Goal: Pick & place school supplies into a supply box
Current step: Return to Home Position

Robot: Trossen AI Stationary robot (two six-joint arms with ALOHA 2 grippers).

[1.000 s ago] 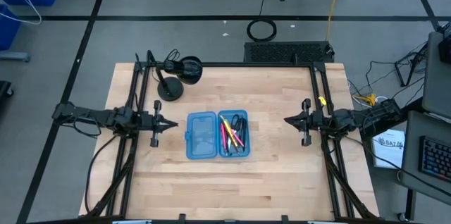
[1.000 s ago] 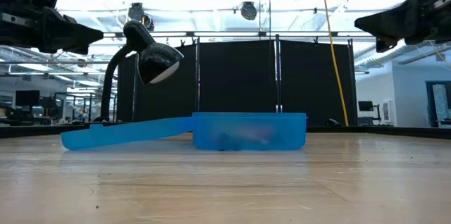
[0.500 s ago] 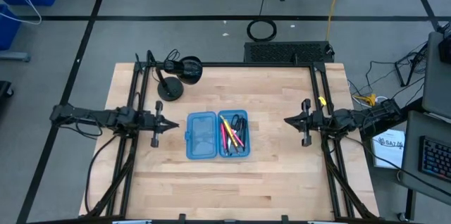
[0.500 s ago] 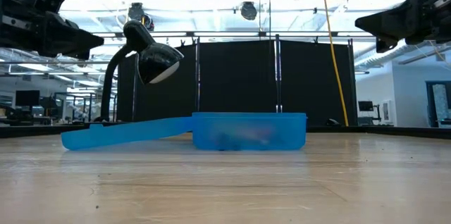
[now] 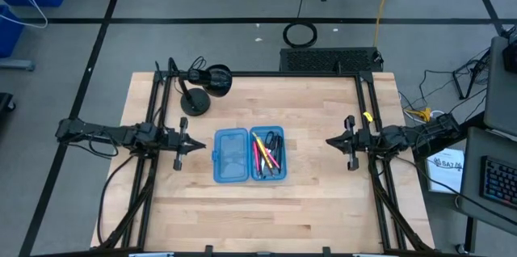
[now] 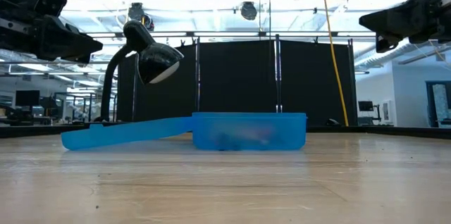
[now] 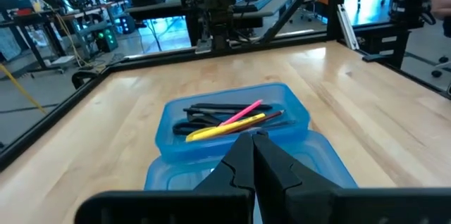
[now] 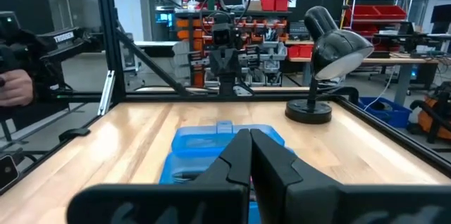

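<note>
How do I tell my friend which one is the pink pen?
Look at the wooden table, then the open blue box in its middle. One half holds pens; the pink pen lies beside the yellow pen, one of two bright pink ones there.

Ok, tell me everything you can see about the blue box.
The box is translucent blue plastic: two rectangular halves hinged along their long sides, lying open near the middle of the table. The half nearer the left arm is empty, and in the low view it looks shallower and slopes up toward the hinge. The other half holds the pens, pink, yellow and black among them, lying lengthwise. Only the table, pens and scissors touch it.
</note>
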